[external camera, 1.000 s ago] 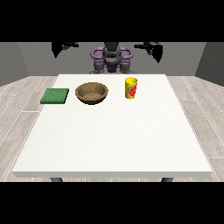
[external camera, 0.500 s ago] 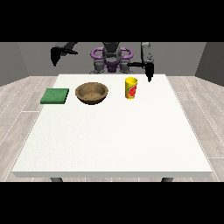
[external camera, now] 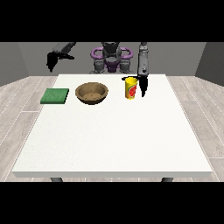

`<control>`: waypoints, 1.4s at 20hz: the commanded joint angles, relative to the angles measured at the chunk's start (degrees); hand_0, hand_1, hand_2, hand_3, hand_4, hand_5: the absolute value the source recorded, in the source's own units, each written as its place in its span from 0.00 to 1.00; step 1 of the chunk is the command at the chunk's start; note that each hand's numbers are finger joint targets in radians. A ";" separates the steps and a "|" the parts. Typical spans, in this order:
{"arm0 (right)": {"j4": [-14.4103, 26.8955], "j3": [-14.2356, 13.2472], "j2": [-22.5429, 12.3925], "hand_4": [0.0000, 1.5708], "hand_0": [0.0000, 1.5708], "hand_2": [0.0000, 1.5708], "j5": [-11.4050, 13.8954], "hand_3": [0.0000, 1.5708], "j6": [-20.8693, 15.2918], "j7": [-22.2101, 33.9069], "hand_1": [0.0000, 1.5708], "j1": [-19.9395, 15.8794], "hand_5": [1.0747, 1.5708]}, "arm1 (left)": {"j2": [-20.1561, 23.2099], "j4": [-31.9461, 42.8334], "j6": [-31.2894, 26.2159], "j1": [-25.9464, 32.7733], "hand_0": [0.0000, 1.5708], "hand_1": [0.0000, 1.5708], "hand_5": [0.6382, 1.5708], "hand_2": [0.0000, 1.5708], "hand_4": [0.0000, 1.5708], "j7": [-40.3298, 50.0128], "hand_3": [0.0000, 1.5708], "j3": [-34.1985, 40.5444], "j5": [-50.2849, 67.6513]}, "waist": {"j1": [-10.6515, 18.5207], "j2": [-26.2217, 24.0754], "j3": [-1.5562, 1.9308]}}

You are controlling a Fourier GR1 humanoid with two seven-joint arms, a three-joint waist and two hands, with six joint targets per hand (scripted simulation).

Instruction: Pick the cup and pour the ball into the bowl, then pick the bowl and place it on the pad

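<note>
While the hand at the view's right (external camera: 142,85) hangs down just beside the yellow cup (external camera: 131,88), on the cup's right as the view shows it, its dark fingers point toward the white table (external camera: 113,140), and it cannot be told whether they touch the cup or close round it. That cup stands upright on the far part of the table and bears a red and green mark on its side; the ball cannot be made out. Near the cup, toward the view's left, sits the brown bowl (external camera: 92,93), upright and apart from it. Further left lies the green pad (external camera: 55,96), flat near the table's edge and clear of the bowl. At the view's left the other hand (external camera: 51,60) is raised well above the table beyond its far corner, holding nothing; how its fingers lie cannot be told.
</note>
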 commanded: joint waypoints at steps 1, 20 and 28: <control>0.48 0.25 0.16 0.00 0.00 0.00 0.51 0.00 0.03 -0.12 0.00 -0.02 1.00 | -0.70 9.03 1.20 -2.31 0.00 0.00 0.94 0.00 0.00 -6.53 0.00 0.87 -0.42 | -0.33 0.18 -0.01; 5.19 -3.39 -4.46 0.00 0.00 0.00 -1.15 0.00 5.22 -4.79 0.00 -1.42 1.00 | -0.04 17.19 18.39 -3.79 0.84 0.84 0.66 1.00 0.94 -13.55 1.00 -0.49 -8.74 | -4.35 3.00 0.03; 11.21 -2.20 -2.69 0.00 0.00 0.00 -1.12 0.00 4.70 0.71 0.00 1.43 1.00 | 9.41 16.24 22.44 -5.98 0.88 0.88 0.75 1.00 1.00 2.57 1.00 -7.52 -19.78 | 0.21 -11.64 0.22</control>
